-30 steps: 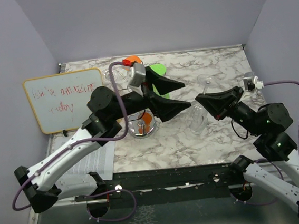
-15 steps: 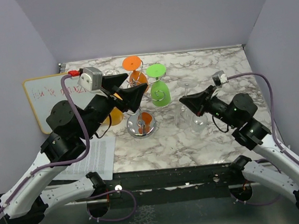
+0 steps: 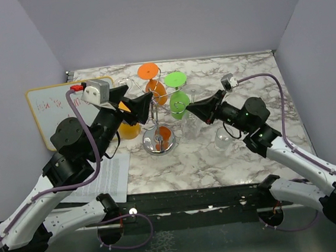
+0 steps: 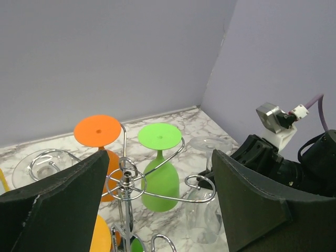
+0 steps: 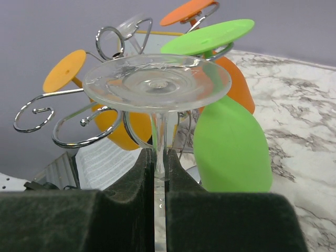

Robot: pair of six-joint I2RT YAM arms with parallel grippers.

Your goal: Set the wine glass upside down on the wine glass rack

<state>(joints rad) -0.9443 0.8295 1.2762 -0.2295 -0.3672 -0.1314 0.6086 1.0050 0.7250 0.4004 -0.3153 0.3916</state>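
Carried left, right up to the rack point(image 3: 149, 145) since a second ago: clear wine glass point(image 5: 157, 84), upside down.
Pinched by its stem in the right pincer point(image 5: 160, 160), foot up, near the rack's top loops and just beside the green glass point(image 5: 231, 144). Spread wide above the rack, holding nothing: left pincer point(image 4: 160, 163).

Left gripper point(image 3: 145, 104) has backed off: it was reaching across over the rack point(image 3: 149, 145) and now sits wide open just left of its top. Right gripper point(image 3: 191, 109) has swung in from the right with the wine glass point(image 5: 156, 84) pinched by the stem, foot up. The glass is now up against the rack's loops, beside the green glass point(image 3: 179, 104).
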